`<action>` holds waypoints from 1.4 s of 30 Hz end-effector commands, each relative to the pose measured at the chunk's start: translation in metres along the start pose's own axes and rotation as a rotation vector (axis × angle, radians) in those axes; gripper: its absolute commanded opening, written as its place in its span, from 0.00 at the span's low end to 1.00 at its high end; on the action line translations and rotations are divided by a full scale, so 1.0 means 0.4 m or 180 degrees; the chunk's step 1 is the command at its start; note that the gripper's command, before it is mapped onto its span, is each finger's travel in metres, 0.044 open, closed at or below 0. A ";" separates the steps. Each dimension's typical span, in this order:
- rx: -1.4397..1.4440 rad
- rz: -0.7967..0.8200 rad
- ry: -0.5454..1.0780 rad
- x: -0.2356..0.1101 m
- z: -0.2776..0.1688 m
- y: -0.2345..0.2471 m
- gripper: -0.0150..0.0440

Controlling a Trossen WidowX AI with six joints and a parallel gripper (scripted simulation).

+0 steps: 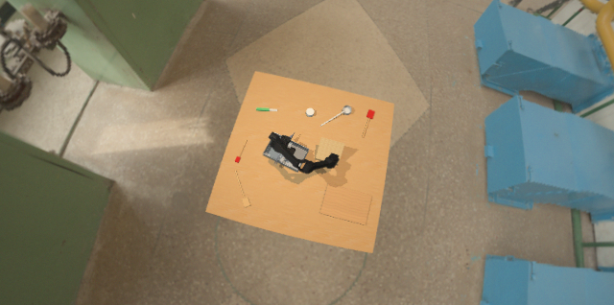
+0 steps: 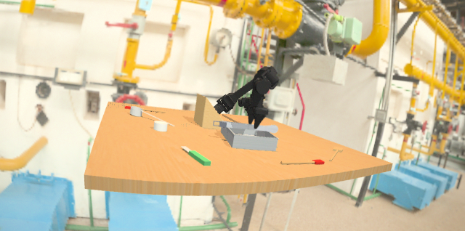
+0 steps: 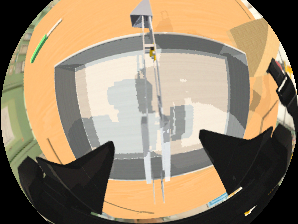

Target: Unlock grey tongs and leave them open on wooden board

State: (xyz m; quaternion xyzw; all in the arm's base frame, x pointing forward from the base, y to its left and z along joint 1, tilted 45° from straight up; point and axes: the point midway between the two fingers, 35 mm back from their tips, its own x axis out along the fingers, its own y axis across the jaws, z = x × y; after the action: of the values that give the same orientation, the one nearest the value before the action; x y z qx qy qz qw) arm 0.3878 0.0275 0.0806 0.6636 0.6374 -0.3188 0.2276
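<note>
The grey tongs [image 2: 245, 126] [image 3: 150, 90] lie shut across the grey roasting tin [image 2: 251, 143] [image 1: 270, 153] [image 3: 67, 90] near the middle of the table. My gripper [image 2: 256, 123] [image 1: 283, 147] [image 3: 157, 140] points straight down over the tin. It is open and empty, with one finger on each side of the tongs' arms and just above them. In the top view the arm hides most of the tongs. The wooden board [image 1: 345, 204] lies flat on the table, off to one side of the tin.
A tan wedge block [image 1: 330, 147] [image 2: 204, 116] stands beside the tin. A green marker [image 1: 266, 109] [image 2: 197, 157], a white roll [image 1: 310, 112] [image 2: 160, 126], a spoon [image 1: 336, 115], red-ended tools [image 1: 368, 120] [image 2: 305, 162] and a wooden spatula [image 1: 241, 190] lie around the table.
</note>
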 end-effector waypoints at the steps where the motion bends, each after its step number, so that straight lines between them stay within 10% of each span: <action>1: 0.0025 0.0001 0.0018 0.014 0.000 -0.001 1.00; 26: 0.0023 -0.0001 0.0029 0.113 -0.002 -0.007 1.00; 42: -0.0002 -0.0001 0.0010 0.105 -0.003 -0.004 0.42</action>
State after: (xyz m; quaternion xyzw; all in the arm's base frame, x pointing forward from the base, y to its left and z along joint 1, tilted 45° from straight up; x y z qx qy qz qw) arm 0.3857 0.0581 0.0512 0.6641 0.6378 -0.3176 0.2265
